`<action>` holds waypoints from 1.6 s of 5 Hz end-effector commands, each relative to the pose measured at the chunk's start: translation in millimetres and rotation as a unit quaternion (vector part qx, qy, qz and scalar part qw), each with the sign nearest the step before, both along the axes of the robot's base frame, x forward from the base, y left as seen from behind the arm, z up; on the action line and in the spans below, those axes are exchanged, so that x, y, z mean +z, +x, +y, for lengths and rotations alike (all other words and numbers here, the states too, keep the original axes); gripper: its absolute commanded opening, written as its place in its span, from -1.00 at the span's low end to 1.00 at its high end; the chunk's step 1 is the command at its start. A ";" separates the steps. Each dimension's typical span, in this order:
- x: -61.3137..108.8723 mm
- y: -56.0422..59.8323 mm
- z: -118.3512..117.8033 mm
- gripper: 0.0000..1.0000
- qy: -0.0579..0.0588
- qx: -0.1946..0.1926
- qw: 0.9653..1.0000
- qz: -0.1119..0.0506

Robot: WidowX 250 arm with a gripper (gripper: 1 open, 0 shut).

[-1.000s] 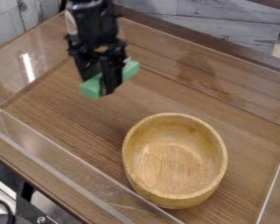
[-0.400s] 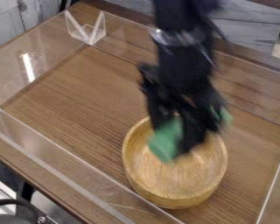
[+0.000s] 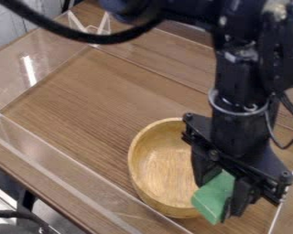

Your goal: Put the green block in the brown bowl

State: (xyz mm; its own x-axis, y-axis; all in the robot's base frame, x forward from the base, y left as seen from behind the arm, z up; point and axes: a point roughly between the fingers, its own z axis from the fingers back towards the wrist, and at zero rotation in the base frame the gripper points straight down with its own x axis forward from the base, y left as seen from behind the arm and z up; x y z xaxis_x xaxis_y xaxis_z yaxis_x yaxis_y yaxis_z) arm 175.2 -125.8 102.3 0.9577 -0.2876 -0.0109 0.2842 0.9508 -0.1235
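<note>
My black gripper (image 3: 229,194) hangs low over the right front part of the brown bowl (image 3: 160,164), shut on the green block (image 3: 215,200). The block is a bright green bar held tilted between the fingers, just above the bowl's near right rim. The arm rises behind it and hides the bowl's right side. The bowl is a round light wooden dish resting on the wood-grain table.
A clear plastic wall (image 3: 63,169) runs along the table's front left edge. A small clear plastic stand (image 3: 91,27) sits at the back left. The wooden tabletop (image 3: 100,91) stretches left of the bowl.
The gripper has carried the green block from the back left, across the table and over the bowl, to the bowl's right front rim, staying shut on it.
</note>
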 end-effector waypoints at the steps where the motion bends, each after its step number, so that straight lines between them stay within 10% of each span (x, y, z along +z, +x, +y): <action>1: 12.3 5.2 5.5 -1.00 -0.016 0.015 1.000 -0.020; 8: 15.4 7.7 33.6 -1.00 -0.055 0.061 0.996 -0.022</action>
